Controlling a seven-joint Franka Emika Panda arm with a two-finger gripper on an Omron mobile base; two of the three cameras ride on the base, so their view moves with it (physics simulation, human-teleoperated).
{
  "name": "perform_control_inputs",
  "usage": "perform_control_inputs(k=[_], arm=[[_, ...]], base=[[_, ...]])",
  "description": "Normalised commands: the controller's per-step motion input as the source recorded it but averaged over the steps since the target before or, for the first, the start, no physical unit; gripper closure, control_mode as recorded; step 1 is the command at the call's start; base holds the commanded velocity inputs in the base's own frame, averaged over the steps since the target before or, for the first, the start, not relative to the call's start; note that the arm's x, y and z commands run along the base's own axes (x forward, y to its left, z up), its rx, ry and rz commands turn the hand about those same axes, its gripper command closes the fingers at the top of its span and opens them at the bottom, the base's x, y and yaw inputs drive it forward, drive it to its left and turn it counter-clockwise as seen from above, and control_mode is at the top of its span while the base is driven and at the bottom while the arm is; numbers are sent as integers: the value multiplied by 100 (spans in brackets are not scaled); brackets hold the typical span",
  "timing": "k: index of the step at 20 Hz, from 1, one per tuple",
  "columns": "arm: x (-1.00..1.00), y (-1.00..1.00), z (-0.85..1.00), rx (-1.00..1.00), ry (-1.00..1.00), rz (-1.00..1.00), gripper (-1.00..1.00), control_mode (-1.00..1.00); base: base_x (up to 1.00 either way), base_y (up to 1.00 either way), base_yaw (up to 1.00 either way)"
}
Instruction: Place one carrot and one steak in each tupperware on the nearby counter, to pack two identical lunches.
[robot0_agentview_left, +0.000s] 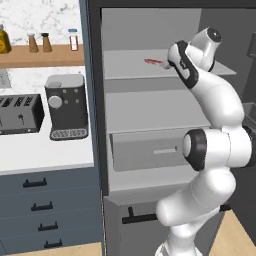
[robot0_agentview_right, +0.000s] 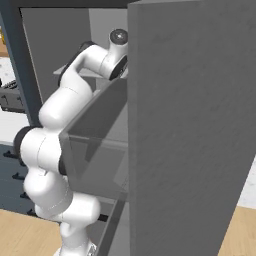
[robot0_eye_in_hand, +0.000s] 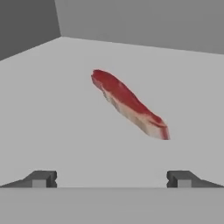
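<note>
Fingertips (robot0_eye_in_hand: 43, 178) sit low in hand view, set wide apart w/ nothing between them, so I read the hand (robot0_eye_in_hand: 111, 179) as open & empty. Just ahead of it lies the steak (robot0_eye_in_hand: 129, 103), flat on a grey shelf (robot0_eye_in_hand: 52, 113), long axis running diagonal from upper left to lower right, red on top w/ pale pink edge. Steak is near the hand but not touching either finger.

Left base view: arm (robot0_agentview_left: 215, 145) rises from lower right, reaches up into an open grey fridge; steak (robot0_agentview_left: 154, 61) shows as a small red strip on the upper shelf (robot0_agentview_left: 130, 67), right beside the wrist. Below that, another shelf & a grey drawer (robot0_agentview_left: 145, 150).

To the left, white surface (robot0_agentview_left: 45, 157) over dark blue-grey drawers w/ black handles, carrying a toaster (robot0_agentview_left: 20, 114) & a coffee machine (robot0_agentview_left: 66, 106).

Right base view: big grey door panel (robot0_agentview_right: 195, 125) blocks most; arm (robot0_agentview_right: 65, 110) bends up into the fridge behind it.
</note>
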Motion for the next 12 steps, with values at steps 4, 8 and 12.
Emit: perform_control_inputs(k=[4, 8, 12], arm=[[35, -7, 1, 2, -4, 0, -100, -100], [49, -34, -34, 9, 0, 0, -100, -100], [55, -19, -25, 11, 0, 0, -100, -100]], base=[[0, 0, 0], [0, 0, 0], [0, 0, 0]])
